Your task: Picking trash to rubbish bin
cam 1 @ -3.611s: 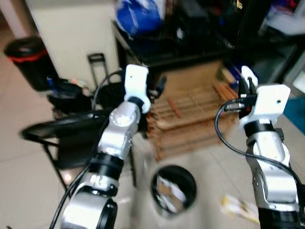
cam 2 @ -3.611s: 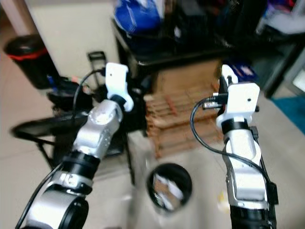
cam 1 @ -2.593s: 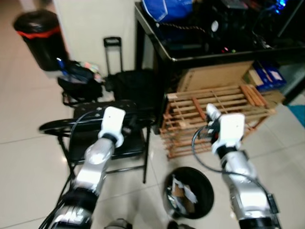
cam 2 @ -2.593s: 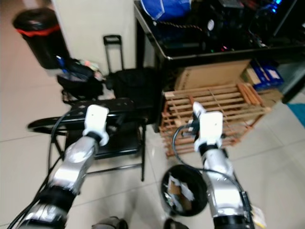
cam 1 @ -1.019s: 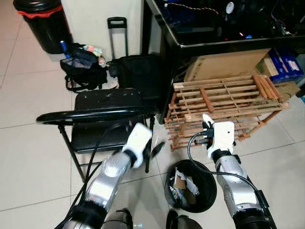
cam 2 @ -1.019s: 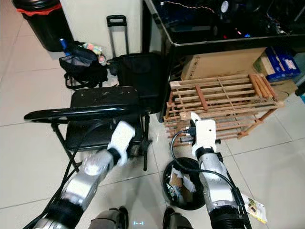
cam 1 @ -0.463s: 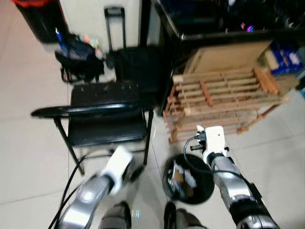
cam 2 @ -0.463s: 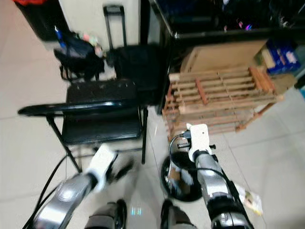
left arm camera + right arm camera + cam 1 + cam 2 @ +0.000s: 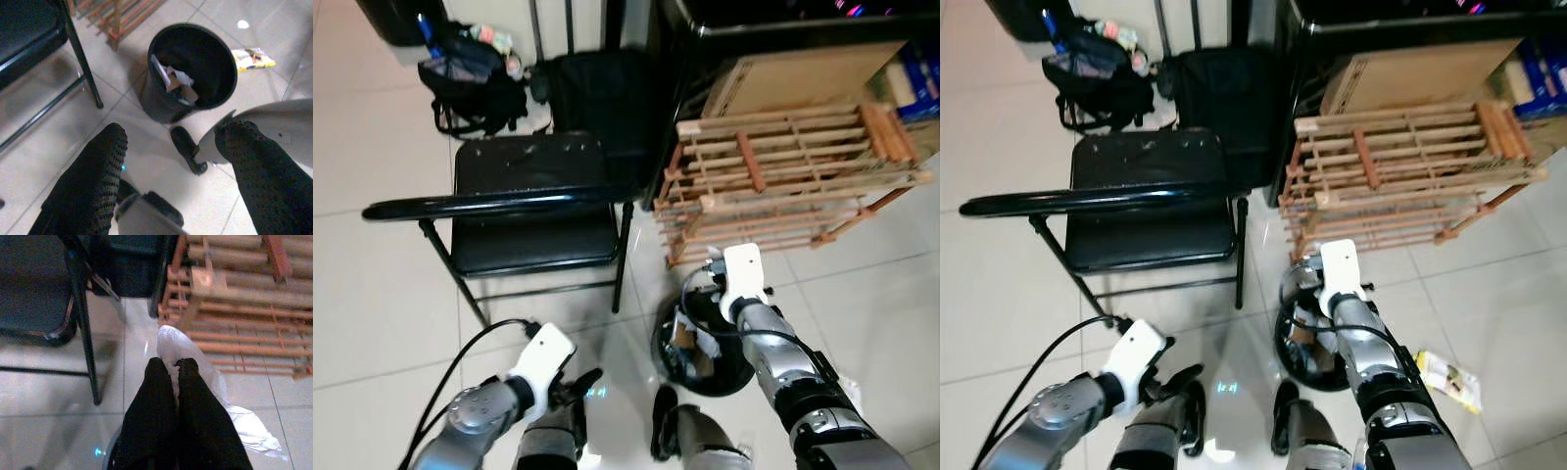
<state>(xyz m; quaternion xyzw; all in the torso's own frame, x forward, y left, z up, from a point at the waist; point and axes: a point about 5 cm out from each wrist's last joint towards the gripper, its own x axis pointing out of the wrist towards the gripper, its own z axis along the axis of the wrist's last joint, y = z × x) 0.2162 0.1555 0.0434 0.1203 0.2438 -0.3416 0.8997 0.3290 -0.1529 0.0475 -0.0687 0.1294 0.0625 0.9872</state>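
Note:
A black rubbish bin (image 9: pixel 658 351) stands on the tiled floor in front of my feet, with crumpled paper and card inside; the left wrist view has it too (image 9: pixel 157 102). My right gripper (image 9: pixel 173 364) is shut on a crumpled clear plastic wrapper (image 9: pixel 182 345) and sits just above the bin's far rim (image 9: pixel 693 292). My left gripper (image 9: pixel 168 139) hangs low to the left of the bin, open with nothing between its fingers. A yellow wrapper (image 9: pixel 1449 377) lies on the floor right of the bin.
A black folding chair (image 9: pixel 529 206) stands ahead on the left. A wooden slatted rack (image 9: pixel 783 166) leans just behind the bin, under a black table. A black suitcase (image 9: pixel 597 93) and a bag (image 9: pixel 475 83) sit further back.
The head camera has tilted down. My left arm has dropped from chair height to near the floor. My right gripper has come down towards the bin's rim.

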